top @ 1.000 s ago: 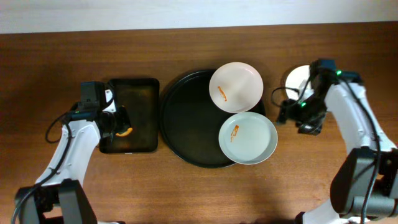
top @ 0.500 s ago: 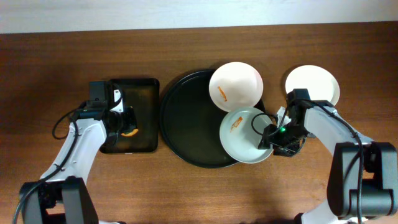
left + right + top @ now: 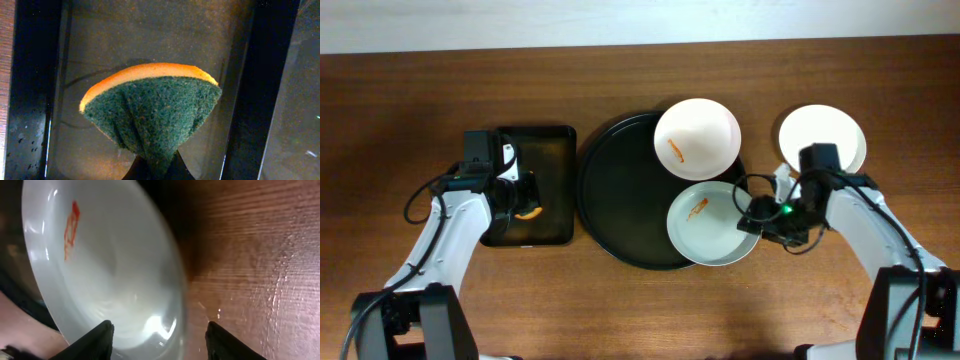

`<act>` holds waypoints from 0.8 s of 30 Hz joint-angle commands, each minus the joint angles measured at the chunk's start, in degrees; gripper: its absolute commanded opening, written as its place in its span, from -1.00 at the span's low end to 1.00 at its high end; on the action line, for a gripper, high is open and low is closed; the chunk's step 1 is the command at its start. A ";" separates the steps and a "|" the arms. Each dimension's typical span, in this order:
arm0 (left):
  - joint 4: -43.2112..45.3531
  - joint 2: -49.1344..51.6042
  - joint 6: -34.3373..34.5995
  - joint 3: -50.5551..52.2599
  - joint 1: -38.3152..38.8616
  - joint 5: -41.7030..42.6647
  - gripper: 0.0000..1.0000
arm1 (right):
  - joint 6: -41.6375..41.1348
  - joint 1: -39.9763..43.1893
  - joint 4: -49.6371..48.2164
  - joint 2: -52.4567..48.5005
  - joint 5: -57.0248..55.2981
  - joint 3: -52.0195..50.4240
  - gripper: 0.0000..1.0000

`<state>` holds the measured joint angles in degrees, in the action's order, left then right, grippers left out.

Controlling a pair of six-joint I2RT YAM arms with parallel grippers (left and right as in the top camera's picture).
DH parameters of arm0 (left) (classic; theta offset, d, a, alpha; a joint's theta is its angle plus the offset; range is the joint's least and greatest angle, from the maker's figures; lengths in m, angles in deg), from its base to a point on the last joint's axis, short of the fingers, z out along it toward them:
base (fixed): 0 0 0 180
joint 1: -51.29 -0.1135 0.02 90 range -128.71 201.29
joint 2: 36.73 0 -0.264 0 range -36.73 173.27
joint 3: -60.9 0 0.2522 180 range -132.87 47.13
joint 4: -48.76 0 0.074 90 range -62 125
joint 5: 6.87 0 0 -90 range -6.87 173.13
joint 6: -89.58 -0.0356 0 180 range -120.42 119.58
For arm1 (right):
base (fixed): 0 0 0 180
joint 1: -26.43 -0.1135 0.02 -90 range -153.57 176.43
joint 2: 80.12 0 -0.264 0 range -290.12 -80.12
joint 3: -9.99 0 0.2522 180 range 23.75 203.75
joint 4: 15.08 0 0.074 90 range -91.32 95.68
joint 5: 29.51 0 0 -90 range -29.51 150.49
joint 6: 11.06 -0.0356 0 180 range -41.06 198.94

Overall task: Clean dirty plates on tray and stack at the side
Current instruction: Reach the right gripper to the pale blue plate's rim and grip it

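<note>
Your right gripper [image 3: 160, 337] is at the right edge of the round black tray [image 3: 610, 215]. Its jaws are apart and straddle the rim of the glossy pale-grey plate [image 3: 715, 228], which overhangs the tray and has an orange smear inside. A smeared white plate [image 3: 697, 138] overlaps the tray's upper right rim. A plain white plate [image 3: 823, 135] lies on the wooden bench [image 3: 640, 310] right of the tray. Left of the tray, your left gripper [image 3: 523, 203] has its jaws clamped on a folded sponge [image 3: 150, 110], coarse green face and orange back.
</note>
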<state>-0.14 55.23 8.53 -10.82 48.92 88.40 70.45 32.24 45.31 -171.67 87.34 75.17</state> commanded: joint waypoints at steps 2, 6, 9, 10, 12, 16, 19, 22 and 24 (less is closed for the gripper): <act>-0.02 0.35 -0.96 -0.37 -0.02 -0.39 -0.99 | 4.35 8.66 -6.08 1.20 12.94 -7.06 0.20; 0.00 0.35 -0.94 -0.37 -0.02 -0.39 -0.99 | 13.03 19.17 -15.80 1.20 32.13 -17.31 0.27; 0.15 0.35 -0.94 -0.37 -0.02 -0.37 -0.99 | 17.73 19.65 -23.50 1.20 39.91 -23.56 0.36; 0.26 0.35 -0.94 -0.37 -0.02 -0.37 -0.99 | 17.68 19.56 -24.74 1.20 40.22 -24.28 0.36; 0.31 0.35 -0.94 -0.37 -0.02 -0.13 -0.99 | 17.29 19.56 -26.38 1.20 40.63 -24.44 0.40; 0.52 0.35 -0.94 -0.37 -0.02 -0.15 -0.99 | 15.06 19.43 -28.70 1.18 40.19 -24.48 0.40; 0.52 0.35 -0.94 -0.37 -0.02 -0.15 -0.99 | 10.58 17.14 -33.70 1.18 39.34 -24.94 0.39; 0.42 0.35 -0.94 -0.37 -0.02 -0.15 -0.99 | 4.39 14.25 -38.05 1.18 34.84 -25.14 0.39; 0.42 0.35 -0.94 -0.37 -0.02 -0.13 -0.99 | 2.32 12.55 -39.50 1.18 33.38 -25.18 0.39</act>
<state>0.12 55.23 8.53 -10.82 48.92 88.23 76.48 46.34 6.54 -171.23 123.32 50.47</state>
